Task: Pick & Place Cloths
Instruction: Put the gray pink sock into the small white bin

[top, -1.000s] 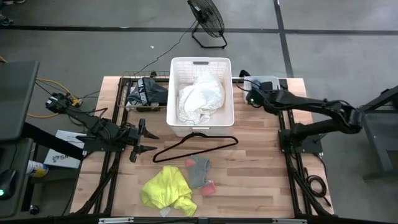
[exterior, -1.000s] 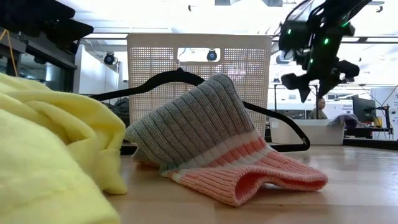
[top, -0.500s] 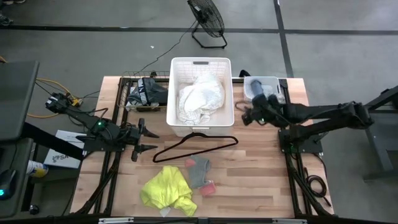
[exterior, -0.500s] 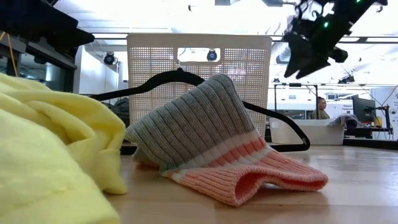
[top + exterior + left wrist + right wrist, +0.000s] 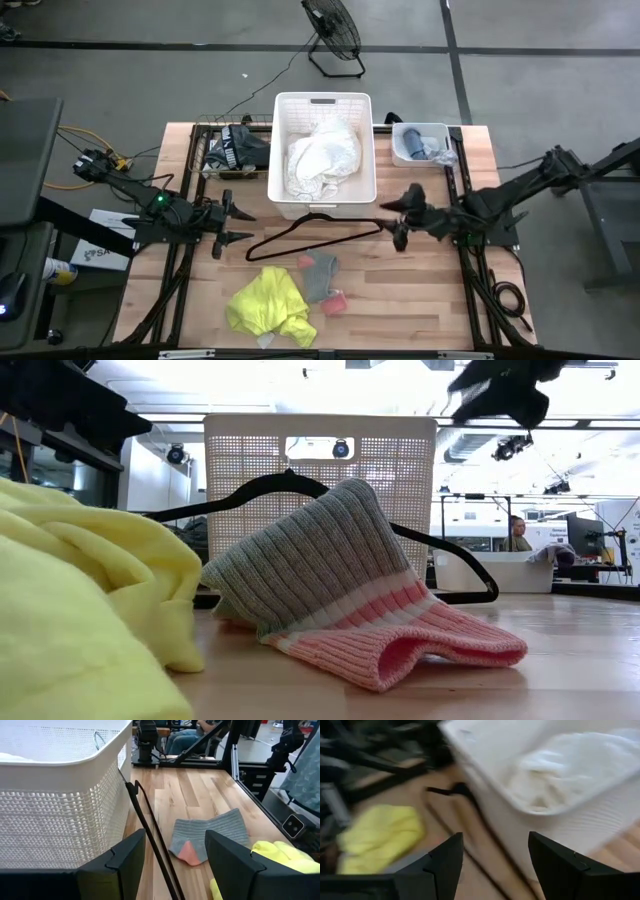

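A large white cloth (image 5: 322,160) lies in the white basket (image 5: 283,110) at the far middle. Near the front edge lie a yellow cloth (image 5: 268,305) and a grey-and-pink knitted piece (image 5: 322,278). A dark cloth (image 5: 235,148) lies left of the basket, and a blue piece (image 5: 428,148) sits in a small white bin. My left gripper (image 5: 244,228) stands open at the black hanger's (image 5: 310,232) left end. My right gripper (image 5: 396,222) hangs open above the hanger's right end, off the basket's near right corner. Both are empty.
The hanger lies along the basket's near wall (image 5: 60,820), its hook through the wall's handle opening. Bare wood (image 5: 420,290) shows right of the knitted piece. Dark frame rails (image 5: 462,190) run along both table sides. Beyond the far edge stands a fan (image 5: 335,30).
My right gripper has swung from the far right corner, over the small bin, toward the near edge and the table's middle, rising a little and turning toward the basket and hanger. No cloth has moved.
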{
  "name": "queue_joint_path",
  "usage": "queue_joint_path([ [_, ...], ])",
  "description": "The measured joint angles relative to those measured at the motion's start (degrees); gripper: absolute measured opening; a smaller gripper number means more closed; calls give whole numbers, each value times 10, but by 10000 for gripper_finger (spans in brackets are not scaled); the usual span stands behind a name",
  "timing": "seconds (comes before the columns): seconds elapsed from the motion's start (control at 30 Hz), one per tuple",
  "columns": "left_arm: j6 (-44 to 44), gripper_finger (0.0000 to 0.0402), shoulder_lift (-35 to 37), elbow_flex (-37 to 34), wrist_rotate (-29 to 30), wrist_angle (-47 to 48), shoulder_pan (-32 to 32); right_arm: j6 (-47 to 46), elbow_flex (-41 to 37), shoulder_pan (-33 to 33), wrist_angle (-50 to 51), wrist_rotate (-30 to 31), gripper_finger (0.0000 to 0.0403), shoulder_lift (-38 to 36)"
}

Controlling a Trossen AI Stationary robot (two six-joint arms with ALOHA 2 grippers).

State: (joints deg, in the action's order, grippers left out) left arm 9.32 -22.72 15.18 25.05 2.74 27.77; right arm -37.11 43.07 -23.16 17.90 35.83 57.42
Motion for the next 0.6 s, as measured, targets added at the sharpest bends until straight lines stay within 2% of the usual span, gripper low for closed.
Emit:
queue_joint_path([
  [0.3,0,200,0,0,0,0,0,143,0,-97,-154,-14,215,54],
  [0.47,2,200,0,0,0,0,0,222,0,-117,-214,-18,215,118],
  [0.6,5,200,0,0,0,0,0,260,0,-119,-255,-47,215,174],
])
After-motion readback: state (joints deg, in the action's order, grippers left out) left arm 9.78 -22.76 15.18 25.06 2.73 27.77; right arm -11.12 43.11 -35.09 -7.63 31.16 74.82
